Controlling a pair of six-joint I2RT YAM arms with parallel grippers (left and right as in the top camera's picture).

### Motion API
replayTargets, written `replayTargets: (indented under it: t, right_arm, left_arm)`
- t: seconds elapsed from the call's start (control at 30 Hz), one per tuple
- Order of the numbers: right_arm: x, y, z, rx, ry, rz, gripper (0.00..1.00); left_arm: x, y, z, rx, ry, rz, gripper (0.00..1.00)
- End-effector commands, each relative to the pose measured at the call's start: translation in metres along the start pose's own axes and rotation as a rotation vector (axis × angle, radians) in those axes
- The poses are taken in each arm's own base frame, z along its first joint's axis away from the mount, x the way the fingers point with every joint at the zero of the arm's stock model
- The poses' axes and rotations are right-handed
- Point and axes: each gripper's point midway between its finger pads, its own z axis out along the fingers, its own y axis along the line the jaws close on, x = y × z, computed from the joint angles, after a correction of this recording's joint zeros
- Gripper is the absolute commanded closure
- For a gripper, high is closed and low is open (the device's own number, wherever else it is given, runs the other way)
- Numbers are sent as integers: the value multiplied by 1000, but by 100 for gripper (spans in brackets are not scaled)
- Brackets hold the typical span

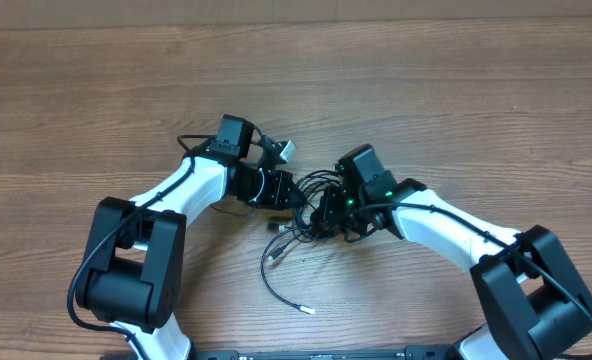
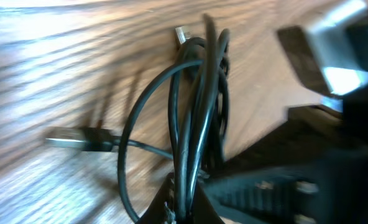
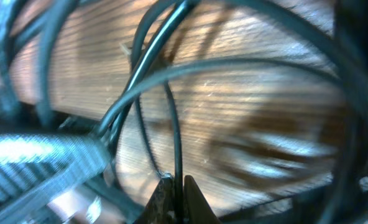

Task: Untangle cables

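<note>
1. Brown wood-grain tabletop fills the overhead view, with a paler strip along its far edge. You see the white-and-black left arm and right arm reaching in from the near side. The left gripper and right gripper meet mid-table on either side of a bundle of thin black flexible cables. One cord trails toward the near edge and ends in a silver tip. From up here you cannot tell how the jaws stand.
2. On the left wrist view the same wood is blurred, with glare at the upper left. Your left gripper is pinched closed on several strands of the cables, which rise from it in long loops. This view shows a flat silver plug lying on the wood to the left and a small pale plug at the loops' top. A dark blurred machine part fills the right side.
3. On the right wrist view, wood shows through crossing arcs of the cables. Your right gripper is closed narrowly on one thin strand. A blurred grey ribbed band sits lower left; you cannot tell what it is.
</note>
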Motion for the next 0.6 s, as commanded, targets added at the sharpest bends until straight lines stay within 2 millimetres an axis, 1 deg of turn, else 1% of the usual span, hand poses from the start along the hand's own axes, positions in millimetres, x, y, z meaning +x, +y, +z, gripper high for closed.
replayTargets:
  t: [0.0,0.07,0.13,0.23,0.37,0.43,0.5,0.57]
  right_arm:
    - [11,32,-24,-181,103,2,96]
    - [14,42,-34,-238,128,-10,96]
    - [20,48,-39,-273,155,-18,96]
    - [28,48,-39,-266,186,-7,96]
    - [32,35,-31,-182,170,9,96]
    - [34,25,-27,-115,157,40,96]
    - [39,7,-23,-5,140,107,96]
    - [45,-5,-21,68,132,138,96]
  left_arm:
    - [-10,23,-3,-130,-35,-85,96]
    - [-12,32,-5,-173,-49,-134,96]
    - [-13,38,-7,-204,-63,-181,96]
    - [-16,44,-11,-224,-86,-249,96]
    - [-21,46,-12,-230,-114,-307,96]
    - [-23,46,-12,-227,-125,-317,96]
    - [-26,46,-12,-227,-135,-333,96]
    - [-28,46,-13,-224,-145,-343,96]
